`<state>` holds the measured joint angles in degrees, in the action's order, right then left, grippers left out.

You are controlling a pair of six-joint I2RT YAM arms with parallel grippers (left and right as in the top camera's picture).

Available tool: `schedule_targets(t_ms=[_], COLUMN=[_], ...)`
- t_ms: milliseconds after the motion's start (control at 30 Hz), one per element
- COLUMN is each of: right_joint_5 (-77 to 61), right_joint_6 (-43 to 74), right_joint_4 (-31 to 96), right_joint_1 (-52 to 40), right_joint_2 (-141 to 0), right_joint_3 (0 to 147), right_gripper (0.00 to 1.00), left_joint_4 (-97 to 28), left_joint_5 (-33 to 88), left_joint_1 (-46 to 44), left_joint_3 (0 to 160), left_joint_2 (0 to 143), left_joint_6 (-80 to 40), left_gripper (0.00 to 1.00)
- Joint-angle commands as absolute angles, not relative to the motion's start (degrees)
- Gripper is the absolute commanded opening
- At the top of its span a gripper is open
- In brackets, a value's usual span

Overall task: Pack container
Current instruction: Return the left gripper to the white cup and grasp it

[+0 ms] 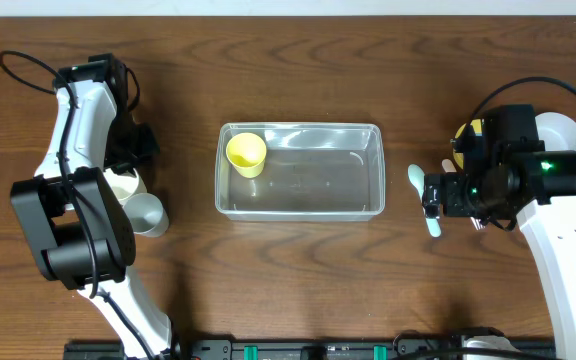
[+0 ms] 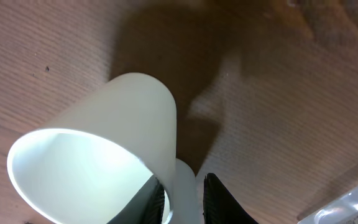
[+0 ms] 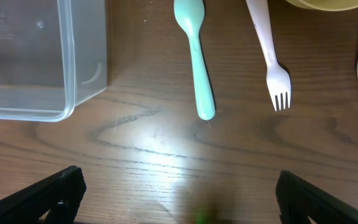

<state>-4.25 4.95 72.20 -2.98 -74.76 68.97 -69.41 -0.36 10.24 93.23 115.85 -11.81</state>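
The clear plastic container (image 1: 353,135) stands at the middle of the table with a yellow cup (image 1: 246,154) lying in its left end. My left gripper (image 2: 182,199) is part open around the wall of a white cup (image 2: 104,130), one finger inside and one outside; in the overhead view it is at the left (image 1: 128,172) by two white cups. My right gripper (image 3: 179,186) is open and empty, hovering right of the container (image 3: 73,74), just short of a teal spoon (image 3: 197,62) and a pink fork (image 3: 269,56).
A second white cup (image 1: 148,213) sits beside the one at my left gripper. A yellow bowl (image 1: 468,130) and a white bowl (image 1: 560,130) sit at the far right under the right arm. The teal spoon (image 1: 424,200) lies between the container and the right gripper (image 1: 432,195).
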Motion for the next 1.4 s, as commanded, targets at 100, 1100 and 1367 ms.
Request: schedule_targets(t_ms=[100,1100,1367], right_joint_5=[-3.88,-3.84,-3.36], right_joint_6=[3.99,3.99,4.01], right_joint_4=[72.49,72.64,72.64], right_joint_1=[-3.55,-3.55,-3.55], right_joint_2=[-74.91,-74.91,-74.91], right_joint_3=[70.02,70.02,70.02], right_gripper=[0.99,0.99,0.99], left_joint_4=[-67.66,-64.16,-64.69], left_joint_5=[-0.64,-2.63,-2.35], left_joint_1=[10.39,10.37,8.91], left_joint_3=[90.8,89.27,93.78], left_joint_2=[116.16,116.14,113.54], left_joint_6=[-11.7,-11.2,-9.91], left_gripper=[0.23,0.06,0.06])
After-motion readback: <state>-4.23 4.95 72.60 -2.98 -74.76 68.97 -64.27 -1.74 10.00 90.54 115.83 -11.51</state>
